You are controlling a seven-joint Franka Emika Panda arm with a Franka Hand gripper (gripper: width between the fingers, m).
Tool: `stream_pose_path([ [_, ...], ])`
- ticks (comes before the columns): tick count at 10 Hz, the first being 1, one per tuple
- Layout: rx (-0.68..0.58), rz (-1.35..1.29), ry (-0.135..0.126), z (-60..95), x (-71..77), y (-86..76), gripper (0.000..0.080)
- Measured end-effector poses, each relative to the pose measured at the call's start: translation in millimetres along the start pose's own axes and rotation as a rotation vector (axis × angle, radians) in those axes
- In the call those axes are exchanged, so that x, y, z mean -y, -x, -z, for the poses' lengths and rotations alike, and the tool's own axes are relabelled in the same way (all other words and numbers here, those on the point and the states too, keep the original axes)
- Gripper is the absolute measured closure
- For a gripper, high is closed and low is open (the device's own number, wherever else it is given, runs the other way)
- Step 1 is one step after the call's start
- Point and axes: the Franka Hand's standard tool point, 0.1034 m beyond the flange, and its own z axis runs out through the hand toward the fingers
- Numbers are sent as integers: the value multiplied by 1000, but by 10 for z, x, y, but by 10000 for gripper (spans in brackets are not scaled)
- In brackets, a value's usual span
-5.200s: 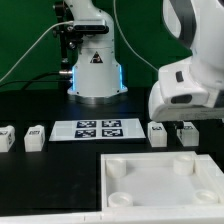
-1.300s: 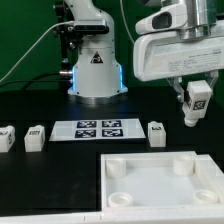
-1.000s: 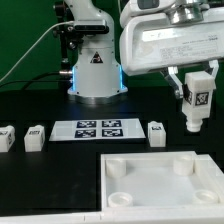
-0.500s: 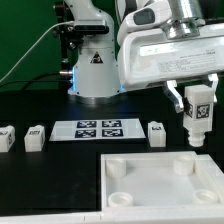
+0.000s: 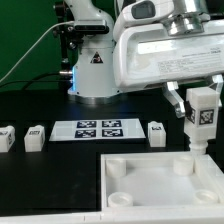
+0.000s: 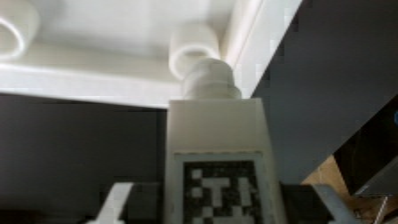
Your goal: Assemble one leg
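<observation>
The tool (image 5: 200, 100) clasps the leg (image 5: 203, 125) upright, its peg end over a near corner socket of the tray (image 5: 150, 197). The tray lies at the bench's (image 5: 45, 175) near edge, toward the exterior view's right.

The arm (image 5: 140, 12) reaches forward from its blue-lit base (image 5: 95, 72), toward the camera and to the exterior view's right of that base. Its wrist is bent so that the broad white hand housing (image 5: 165, 55) lies tilted and the fingers (image 5: 176, 100) point down at a slant. The gripper (image 5: 198, 108) hangs in front of the base and lower in the exterior view, its jaws closed on the upper part of the upright leg (image 5: 203, 125), one finger pressed against either side of the leg's tagged face in the wrist view.
</observation>
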Motion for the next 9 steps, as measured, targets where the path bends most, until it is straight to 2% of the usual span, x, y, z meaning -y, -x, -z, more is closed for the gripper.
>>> stream_pose_path([
  [1,-6,-4,-5,-89,31,-33,508],
  [2,-6,-3,-13,-207,104,39,508],
  [3,-7,-4,-13,-259,105,83,508],
  [9,-9,-12,-6,-434,8,163,508],
])
